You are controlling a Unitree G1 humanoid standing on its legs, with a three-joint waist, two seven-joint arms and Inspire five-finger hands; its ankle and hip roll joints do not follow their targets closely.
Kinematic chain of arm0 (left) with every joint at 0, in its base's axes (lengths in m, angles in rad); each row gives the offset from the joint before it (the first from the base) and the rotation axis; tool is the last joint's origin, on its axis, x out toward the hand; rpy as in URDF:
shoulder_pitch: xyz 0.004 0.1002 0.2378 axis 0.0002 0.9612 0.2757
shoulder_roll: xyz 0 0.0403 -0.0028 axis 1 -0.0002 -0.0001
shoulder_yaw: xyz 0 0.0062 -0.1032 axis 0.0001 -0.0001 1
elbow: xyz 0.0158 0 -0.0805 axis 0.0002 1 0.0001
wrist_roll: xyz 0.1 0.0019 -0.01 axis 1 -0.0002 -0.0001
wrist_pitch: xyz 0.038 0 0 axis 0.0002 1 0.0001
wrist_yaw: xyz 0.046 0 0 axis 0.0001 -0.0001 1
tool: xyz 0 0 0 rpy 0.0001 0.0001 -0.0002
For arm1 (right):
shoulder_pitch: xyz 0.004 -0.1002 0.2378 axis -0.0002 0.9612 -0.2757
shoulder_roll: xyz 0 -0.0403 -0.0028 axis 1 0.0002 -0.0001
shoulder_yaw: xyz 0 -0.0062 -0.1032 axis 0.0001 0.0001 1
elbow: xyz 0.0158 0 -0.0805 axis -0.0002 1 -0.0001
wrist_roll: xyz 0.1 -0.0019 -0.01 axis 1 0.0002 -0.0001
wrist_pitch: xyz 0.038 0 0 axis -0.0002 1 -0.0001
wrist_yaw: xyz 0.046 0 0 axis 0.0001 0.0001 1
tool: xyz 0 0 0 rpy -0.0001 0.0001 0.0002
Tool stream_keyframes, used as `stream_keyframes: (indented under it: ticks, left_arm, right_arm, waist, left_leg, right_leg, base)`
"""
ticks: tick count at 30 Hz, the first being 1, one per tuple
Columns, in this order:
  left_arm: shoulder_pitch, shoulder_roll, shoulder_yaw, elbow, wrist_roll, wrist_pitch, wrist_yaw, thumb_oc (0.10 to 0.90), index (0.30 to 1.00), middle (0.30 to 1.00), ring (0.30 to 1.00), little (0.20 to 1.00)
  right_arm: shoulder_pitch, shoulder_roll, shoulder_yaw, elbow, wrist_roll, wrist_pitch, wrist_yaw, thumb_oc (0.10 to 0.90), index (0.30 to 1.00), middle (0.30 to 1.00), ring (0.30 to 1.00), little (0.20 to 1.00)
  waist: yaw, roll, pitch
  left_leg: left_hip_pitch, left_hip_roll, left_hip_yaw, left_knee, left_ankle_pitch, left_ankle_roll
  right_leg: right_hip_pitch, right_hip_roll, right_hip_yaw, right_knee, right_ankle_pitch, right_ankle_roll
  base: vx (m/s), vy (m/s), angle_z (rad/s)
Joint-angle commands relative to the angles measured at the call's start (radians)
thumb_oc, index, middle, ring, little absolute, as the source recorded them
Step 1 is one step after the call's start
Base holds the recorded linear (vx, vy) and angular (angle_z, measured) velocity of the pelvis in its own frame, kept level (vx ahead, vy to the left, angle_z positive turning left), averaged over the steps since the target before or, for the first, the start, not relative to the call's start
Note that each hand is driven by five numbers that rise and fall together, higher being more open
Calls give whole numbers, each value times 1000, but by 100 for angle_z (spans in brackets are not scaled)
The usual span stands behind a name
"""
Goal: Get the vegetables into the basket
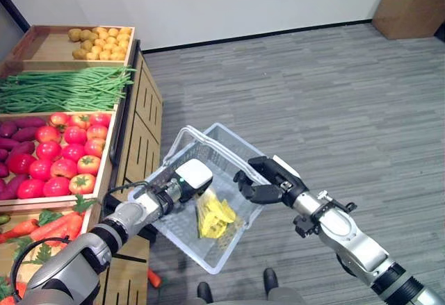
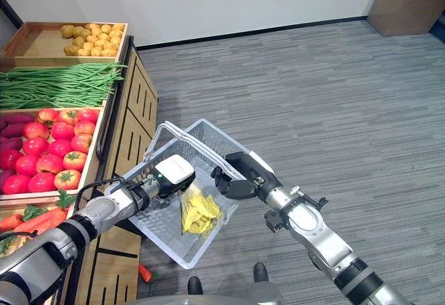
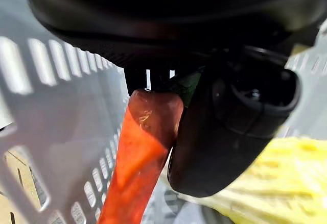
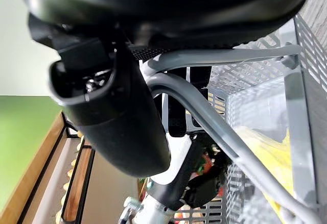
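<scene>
While inside basket [image 1: 182, 138]: left robot hand [image 3: 225, 127] grips carrot [image 3: 140, 163] | right robot hand [image 1: 268, 180] clasps basket handles [image 4: 214, 127] | no readable writing

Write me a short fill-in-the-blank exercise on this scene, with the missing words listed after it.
1. The left hand is curled round a ____ inside the basket.
2. The right hand grips the basket's ____.
3. The leafy thing already lying in the basket is ____ in colour.
4. On the stand, the green beans lie between the potatoes and the ____.

Missing words: carrot; handles; yellow; tomatoes
</scene>
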Motion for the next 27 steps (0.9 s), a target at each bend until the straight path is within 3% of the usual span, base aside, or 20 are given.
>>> stream_keyframes:
  ticks: [1,9,12,15,16,18,21,27]
  left_arm:
    - [-104,-10,8,97,9,28,74,900,1000,1000,1000,1000]
    - [-86,-22,43,33,-37,29,89,900,1000,1000,1000,1000]
    - [-39,-45,100,-22,-123,28,96,900,1000,1000,1000,1000]
    - [35,-66,172,-121,-230,6,110,900,1000,1000,1000,1000]
    - [129,-84,237,-234,-351,-26,104,900,1000,1000,1000,1000]
    - [154,-81,250,-275,-385,-38,93,900,1000,1000,1000,1000]
    - [278,-81,306,-436,-595,-90,16,900,1000,1000,1000,1000]
    - [414,-45,349,-584,-844,-109,-119,900,1000,1000,1000,1000]
  right_arm:
    - [-93,68,-108,-225,104,-206,-7,400,300,300,300,300]
    - [-78,80,-114,-191,62,-201,-32,400,300,300,300,300]
    - [-63,92,-124,-163,45,-196,-47,400,300,300,300,300]
    - [-41,106,-150,-123,-1,-195,-80,400,300,300,300,300]
    - [-18,123,-183,-60,-46,-185,-114,400,300,300,300,300]
    - [-10,130,-192,-38,-63,-180,-126,400,300,300,300,300]
    - [24,159,-253,50,-122,-163,-173,400,300,300,300,300]
    - [40,198,-319,208,-200,-138,-227,400,300,300,300,300]
  waist:
    - [3,-37,-94]
    - [7,-36,-95]
    - [14,-38,-97]
    - [23,-42,-101]
    - [39,-47,-103]
    - [41,-48,-107]
    - [61,-53,-109]
    - [86,-57,-113]
  left_leg:
    - [-17,24,-34,2,-34,-42]
    - [-17,23,-40,2,-32,-43]
    - [-17,21,-49,2,-30,-43]
    - [-17,18,-58,2,-29,-42]
    - [-22,15,-68,2,-18,-38]
    - [-17,13,-72,2,-28,-38]
    - [-23,8,-86,2,-19,-33]
    - [-19,0,-111,2,-30,-27]
  right_leg:
    - [7,-66,-34,5,-29,88]
    - [11,-69,-44,5,-29,87]
    - [18,-72,-51,5,-31,85]
    - [23,-73,-61,5,-32,83]
    - [24,-74,-66,5,-23,80]
    - [31,-75,-69,5,-33,82]
    - [33,-80,-78,5,-24,79]
    - [51,-84,-98,5,-34,80]
  base:
    - [0,0,0]
    - [0,0,0]
    - [0,0,0]
    - [-13,-12,9]
    - [51,-4,16]
    - [30,-6,13]
    - [2,-11,6]
    - [18,-6,11]
